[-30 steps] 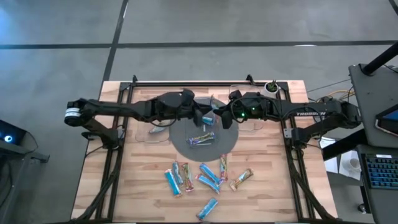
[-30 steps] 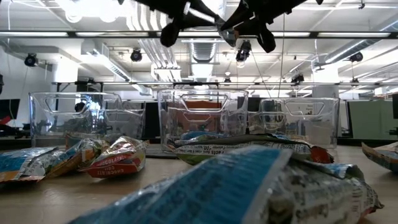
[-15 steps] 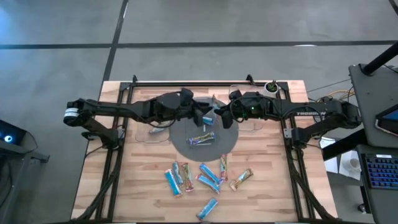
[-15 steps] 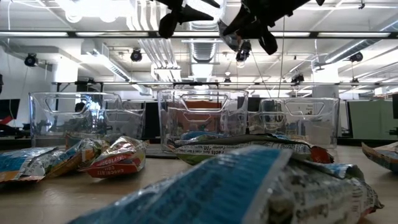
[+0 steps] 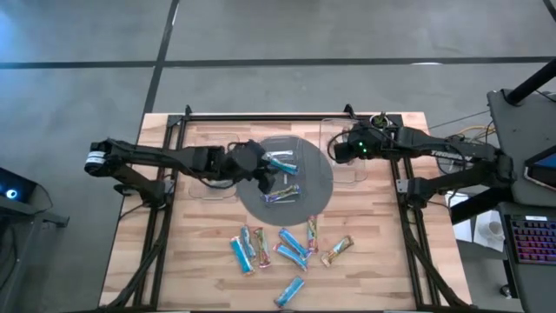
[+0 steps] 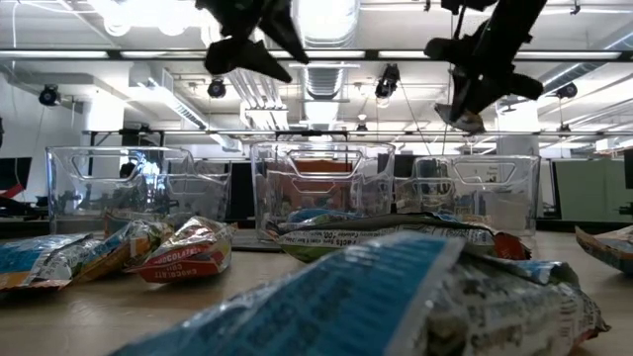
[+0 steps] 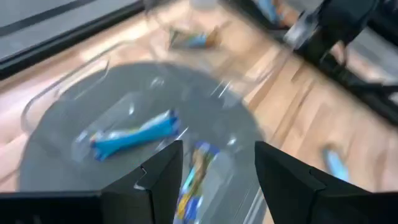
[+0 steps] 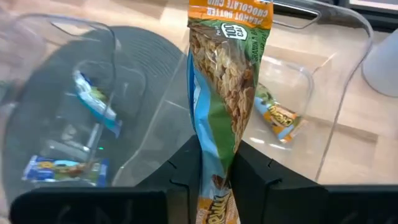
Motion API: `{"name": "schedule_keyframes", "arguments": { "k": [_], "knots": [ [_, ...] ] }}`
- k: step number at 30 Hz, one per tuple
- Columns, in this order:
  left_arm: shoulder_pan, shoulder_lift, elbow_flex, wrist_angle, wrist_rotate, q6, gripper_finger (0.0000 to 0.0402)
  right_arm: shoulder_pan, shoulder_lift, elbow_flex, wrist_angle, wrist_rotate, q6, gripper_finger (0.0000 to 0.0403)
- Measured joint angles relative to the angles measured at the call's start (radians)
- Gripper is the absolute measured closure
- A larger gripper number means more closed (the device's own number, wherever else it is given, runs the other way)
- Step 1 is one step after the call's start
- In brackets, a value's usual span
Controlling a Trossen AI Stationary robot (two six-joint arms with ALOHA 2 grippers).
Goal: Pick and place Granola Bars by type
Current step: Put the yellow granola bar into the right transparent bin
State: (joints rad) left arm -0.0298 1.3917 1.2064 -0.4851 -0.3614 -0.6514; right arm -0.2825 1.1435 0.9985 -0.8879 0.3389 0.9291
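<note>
My right gripper [image 8: 217,163] is shut on a tan/gold granola bar [image 8: 227,74] and hangs above the right clear tray [image 5: 352,165], where another tan bar [image 8: 278,116] lies. My left gripper [image 7: 217,168] stands open above the round grey plate [image 5: 317,196], touching nothing. Ahead of it a light-blue bar [image 7: 134,134] lies in the middle clear tray [image 6: 321,183]. A multicoloured bar [image 5: 282,193] lies in the same tray. Several more bars [image 5: 291,248] lie flat on the near half of the table. My right gripper pinches the tan/gold bar between its two fingers near one end [image 8: 216,149]. The rest of the bar sticks out forward past the fingertips, its printed end [image 8: 231,12] farthest away. In the low view the bar [image 6: 463,119] is lifted clear above the trays.
A left clear tray [image 5: 211,181] stands beside the plate. The table's black side rails [image 5: 165,217] run along both edges. A small white object [image 5: 379,122] sits at the far right corner. Bare wood lies at the near corners.
The two grippers were close together over the middle tray. My left gripper has opened and drawn back toward the table's left. My right gripper has gone toward the table's right edge with the tan bar, which stays lifted clear.
</note>
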Motion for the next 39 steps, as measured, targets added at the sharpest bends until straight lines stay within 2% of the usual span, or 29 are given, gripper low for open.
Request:
{"name": "schedule_keyframes", "arguments": {
  "k": [9, 13, 15, 20, 23, 27, 31, 36, 39],
  "knots": [
    [-0.083, -0.006, 0.0, -0.277, -0.007, -0.118, 0.022, -0.07, 0.094, -0.013, -0.033, 0.004, -0.064, 0.0239],
    [-0.132, -0.006, 0.0, -0.388, -0.006, -0.162, 0.022, -0.047, 0.089, -0.009, -0.004, 0.004, -0.134, 0.0208],
    [-0.168, -0.006, -0.004, -0.425, -0.005, -0.123, 0.022, -0.016, 0.073, -0.006, 0.021, 0.003, -0.206, 0.0199],
    [-0.262, -0.007, -0.068, -0.455, 0.037, 0.101, 0.022, 0.101, 0.041, 0.0, 0.05, -0.07, -0.484, 0.0191],
    [-0.302, -0.007, -0.11, -0.45, 0.092, 0.171, 0.022, 0.173, 0.043, 0.0, 0.017, -0.089, -0.56, 0.0192],
    [-0.348, -0.004, -0.153, -0.448, 0.142, 0.17, 0.022, 0.264, 0.048, 0.0, -0.064, -0.132, -0.539, 0.0193],
    [-0.386, -0.004, -0.186, -0.443, 0.143, 0.164, 0.022, 0.395, 0.048, 0.0, -0.128, -0.207, -0.526, 0.0193],
    [-0.396, -0.004, -0.21, -0.438, 0.137, 0.121, 0.022, 0.58, 0.064, -0.016, -0.128, -0.218, -0.645, 0.0192],
    [-0.396, -0.004, -0.218, -0.432, 0.135, 0.103, 0.022, 0.654, 0.094, -0.041, -0.101, -0.203, -0.668, 0.0192]
  ]
}}
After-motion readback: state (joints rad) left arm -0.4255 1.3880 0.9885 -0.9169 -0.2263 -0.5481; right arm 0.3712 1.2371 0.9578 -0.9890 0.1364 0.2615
